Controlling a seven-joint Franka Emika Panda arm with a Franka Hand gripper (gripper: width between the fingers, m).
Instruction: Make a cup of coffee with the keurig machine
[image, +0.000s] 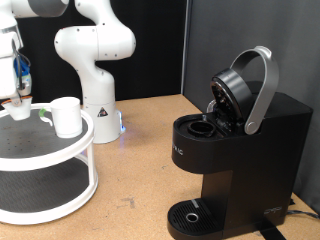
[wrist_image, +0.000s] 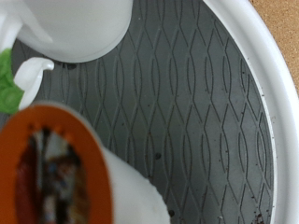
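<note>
The white cup (image: 67, 116) stands on the top tier of a round white two-tier stand (image: 60, 150), on its grey mat. It also shows in the wrist view (wrist_image: 65, 26). A small white pod with a reddish-brown top (wrist_image: 51, 173) is held above the mat close to the cup; in the exterior view the pod (image: 18, 111) is at the stand's left. My gripper (image: 14, 96) holds the pod, and its fingertips do not show clearly. The black keurig machine (image: 235, 150) stands at the exterior view's right with its silver-handled lid (image: 258, 90) raised and the pod holder open.
The arm's white base (image: 95, 70) stands behind the stand. The stand's white rim (wrist_image: 266, 112) curves around the mat. The cup's green and white handle is beside the pod. The wooden table (image: 140, 170) lies between stand and machine. A black curtain is behind.
</note>
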